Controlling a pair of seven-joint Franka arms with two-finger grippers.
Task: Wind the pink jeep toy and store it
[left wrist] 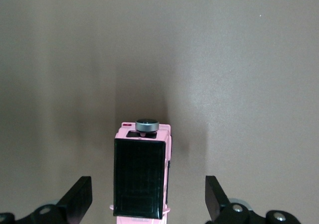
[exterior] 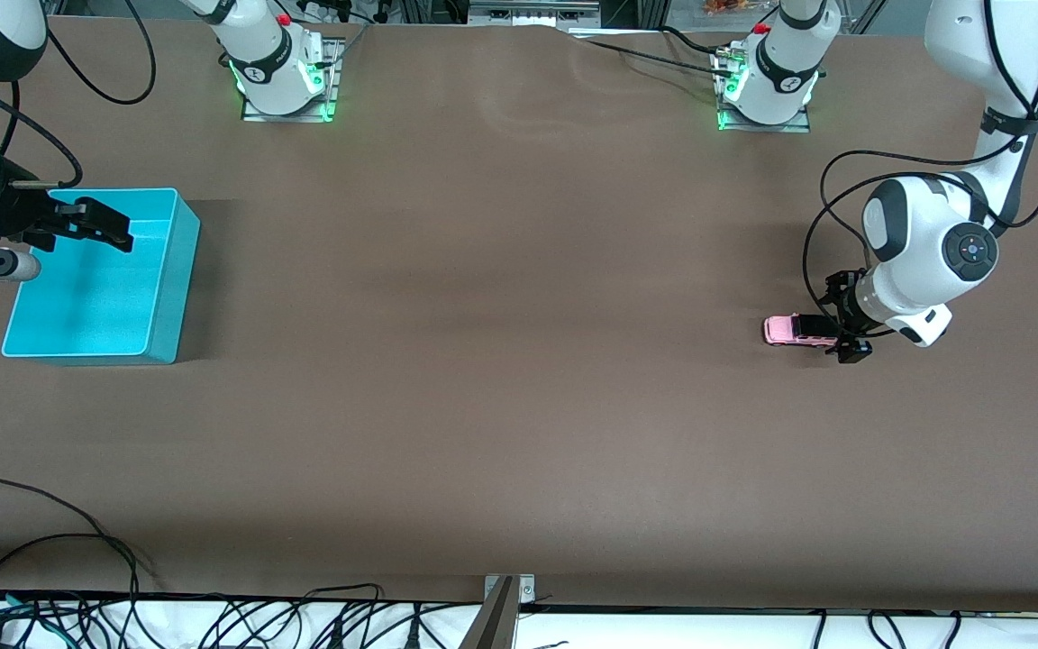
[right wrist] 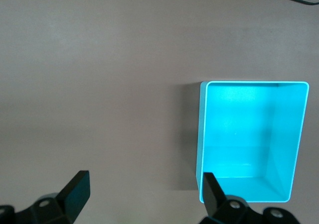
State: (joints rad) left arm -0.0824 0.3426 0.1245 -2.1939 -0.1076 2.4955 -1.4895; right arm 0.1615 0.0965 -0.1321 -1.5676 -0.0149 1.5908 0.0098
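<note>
The pink jeep toy (exterior: 792, 330) is found on the brown table (exterior: 501, 361) toward the left arm's end, resting on its wheels, with a black roof panel (left wrist: 139, 178) over its rear and a small grey round knob (left wrist: 147, 125) seen on its pink body in the left wrist view. The left gripper (exterior: 846, 323) is positioned low at the toy's rear end; its fingers (left wrist: 79, 198) are spread wide, one on either side of the toy, and no contact with the toy is seen. The teal bin (exterior: 172, 270) is placed well apart from the toy, toward the right arm's end of the table, and is seen open-topped. The right gripper (exterior: 95, 225) is held over the bin's edge with its fingers (right wrist: 76, 189) spread wide and nothing held between them.
</note>
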